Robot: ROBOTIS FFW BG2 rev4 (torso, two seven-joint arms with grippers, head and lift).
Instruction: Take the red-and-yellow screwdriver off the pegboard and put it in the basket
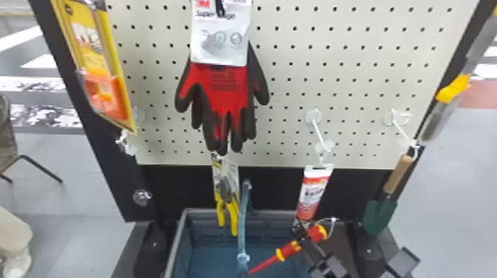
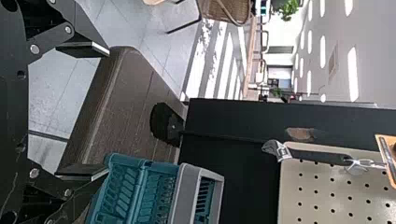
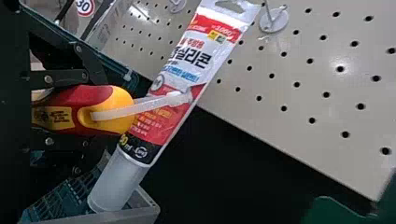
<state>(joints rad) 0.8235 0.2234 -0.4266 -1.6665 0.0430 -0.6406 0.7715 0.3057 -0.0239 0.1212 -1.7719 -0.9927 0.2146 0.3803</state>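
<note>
Find L tool (image 2: 100,112) in left wrist view, w/ fingers spread wide apart & nothing btwn. Also see chair (image 1: 11,148) at far L of head view. Next, on pegboard (image 1: 351,85), see yellow pkt (image 1: 88,48) hanging tilted nr L edge, w/ adj. wrench (image 2: 276,149) hung below it.

Moving R, get red-and-black gloves (image 1: 227,88) hanging fingers down w/ white label, then yellow-handled pliers (image 1: 232,218) lower, over back rim of basket (image 1: 199,211). See basket below pegboard.

Find screwdriver (image 1: 288,251) held out over R part of basket, tilted, blade slanting down to L, butt end up to R. Have R tool (image 1: 305,236) clamped on its red-and-yellow handle, w/ white tie (image 1: 334,220) looping off butt end. In right wrist view, see tie cross in front of red-and-white tube (image 3: 187,60); can't tell if touching. See tube hanging cap down from hook (image 1: 318,129).

Further R, get trowel (image 1: 379,216) hanging green blade down, wooden handle up. At R edge, see long grey item w/ yellow band (image 1: 453,88); can't tell what.
</note>
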